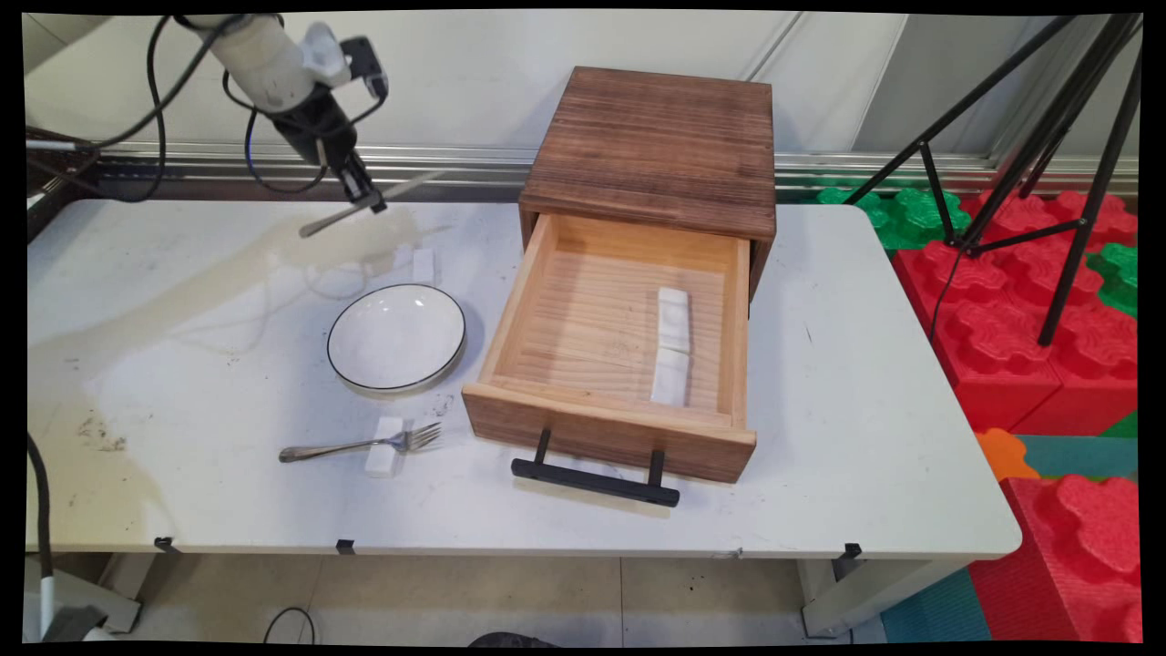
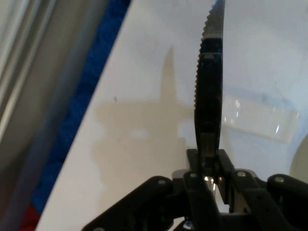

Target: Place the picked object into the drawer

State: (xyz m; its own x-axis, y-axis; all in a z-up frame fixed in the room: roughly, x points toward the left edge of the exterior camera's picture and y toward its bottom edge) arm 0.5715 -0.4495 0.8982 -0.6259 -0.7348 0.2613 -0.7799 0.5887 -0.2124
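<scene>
**Pincer aloft with a knife**

The pincer (image 1: 364, 196) hangs high over the far left part of the table (image 1: 865, 437), its fingers (image 2: 197, 180) closed tight around a table knife (image 1: 364, 202). In the main view the knife lies roughly level in the grip, one end pointing toward 8 o'clock and the other toward 2 o'clock. In the hand view the serrated blade (image 2: 209, 96) rises straight up from between the fingers.

Below the pincer, a small white rest (image 1: 423, 264) lies on the table, and at 7 o'clock from it sits a white plate (image 1: 397, 337) with a dark rim. At 6 o'clock from the plate a fork (image 1: 364, 445) lies across another white block (image 1: 383, 448), tines pointing toward 3 o'clock.

At 3 o'clock from the plate stands a wooden box (image 1: 651, 137) with its drawer (image 1: 610, 428) pulled open. Inside the drawer, two white blocks (image 1: 672, 346) lie end to end near its right wall. A black handle (image 1: 595, 481) runs along the drawer front.
</scene>
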